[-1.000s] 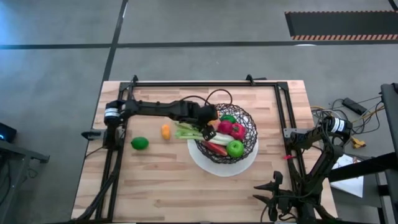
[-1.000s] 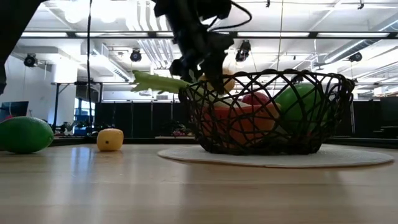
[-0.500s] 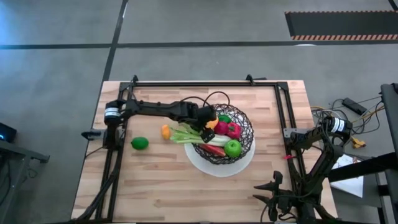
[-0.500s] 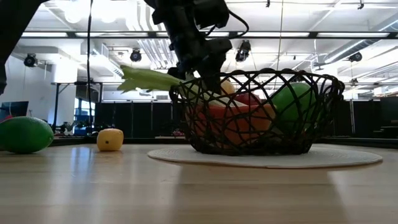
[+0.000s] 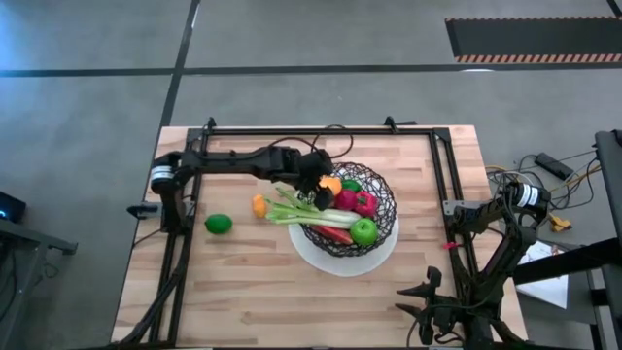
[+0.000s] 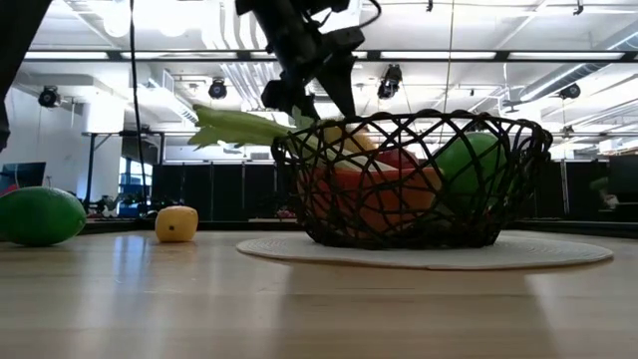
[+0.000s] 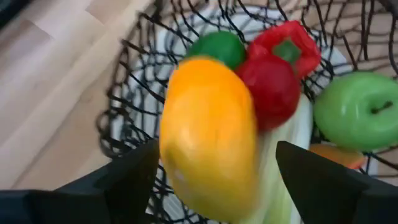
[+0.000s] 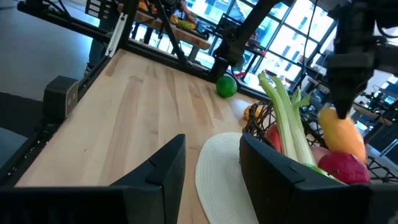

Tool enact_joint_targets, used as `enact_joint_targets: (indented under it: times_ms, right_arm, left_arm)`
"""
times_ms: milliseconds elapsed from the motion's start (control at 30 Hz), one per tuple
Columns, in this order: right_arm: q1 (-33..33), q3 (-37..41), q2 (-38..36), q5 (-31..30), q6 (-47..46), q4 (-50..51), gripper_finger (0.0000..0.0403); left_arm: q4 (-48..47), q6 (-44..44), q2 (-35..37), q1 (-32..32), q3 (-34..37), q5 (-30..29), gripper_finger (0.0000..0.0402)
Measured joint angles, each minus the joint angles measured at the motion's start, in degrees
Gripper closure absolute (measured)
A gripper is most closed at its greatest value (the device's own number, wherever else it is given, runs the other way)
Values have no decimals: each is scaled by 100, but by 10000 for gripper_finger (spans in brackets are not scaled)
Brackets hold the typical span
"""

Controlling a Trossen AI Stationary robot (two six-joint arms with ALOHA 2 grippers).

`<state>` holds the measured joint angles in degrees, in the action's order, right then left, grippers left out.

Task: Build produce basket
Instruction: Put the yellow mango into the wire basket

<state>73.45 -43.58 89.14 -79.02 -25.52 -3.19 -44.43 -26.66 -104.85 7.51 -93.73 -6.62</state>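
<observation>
The black wire basket stands on a white plate. It holds a green apple, a red pepper, a peach and red-orange pieces. The celery stalk leans on the basket's left rim and sticks out toward the table's left. A lime and an orange piece lie on the table to the left. My left gripper is open just above the basket's far-left rim, with the peach below, between its fingers. My right gripper is open near the table's right near corner. My left gripper stands open over the peach, pointing down from above. I cannot tell whether a fingertip touches the peach. The peach rests on the other produce in the basket.
A black frame runs along the table's far edge and down both sides. Bare wood lies in front of the plate and left of the lime.
The basket, its plate and the celery have slid a little toward the table's left. My left gripper has then gone up and toward the far-left, out of the basket to just above its rim. The peach now shows in the basket beside it.
</observation>
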Motion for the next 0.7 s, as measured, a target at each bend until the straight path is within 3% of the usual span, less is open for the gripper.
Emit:
enact_joint_targets:
  times_ms: [700]
  right_arm:
    - [0, 18, 0, -1, -2, -5, 264]
  left_arm:
    - [723, 445, -388, -101, 232, -1155, 185]
